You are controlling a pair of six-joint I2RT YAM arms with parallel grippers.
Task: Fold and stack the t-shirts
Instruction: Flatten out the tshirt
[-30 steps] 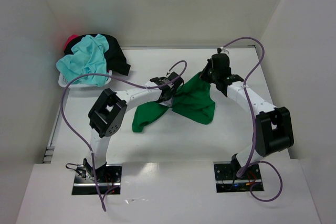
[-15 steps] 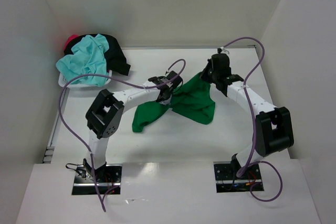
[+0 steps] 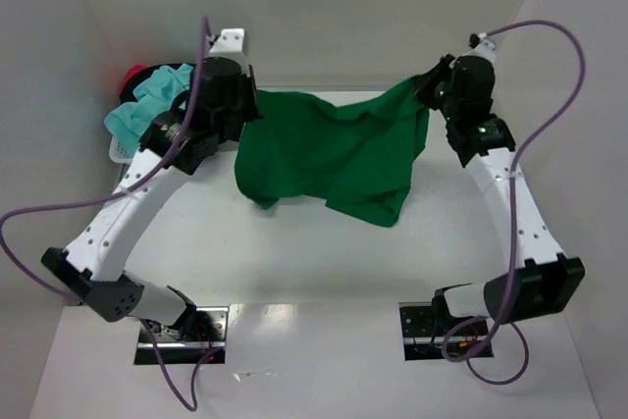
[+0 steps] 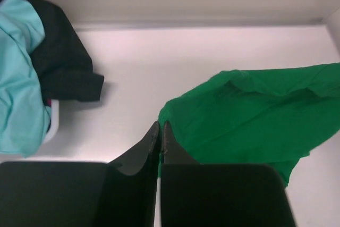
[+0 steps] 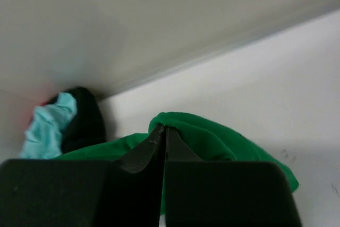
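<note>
Raised over the table (image 3: 294, 252) and spread wide since the earlier frame, the green t-shirt (image 3: 334, 154) hangs between left gripper (image 3: 249, 107) and right gripper (image 3: 426, 91), both jaws clamped on its upper corners, lower hem seemingly brushing the surface.

The turquoise shirt (image 4: 18, 94) and black shirt (image 4: 61, 62) hide most of the white basket (image 4: 53, 124).

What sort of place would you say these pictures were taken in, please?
Probably a robot lab test cell: plain white panel walls box in a white table, the left gripper and right gripper stretch a bright green cloth t-shirt, beside a heap of turquoise and black shirts.
</note>
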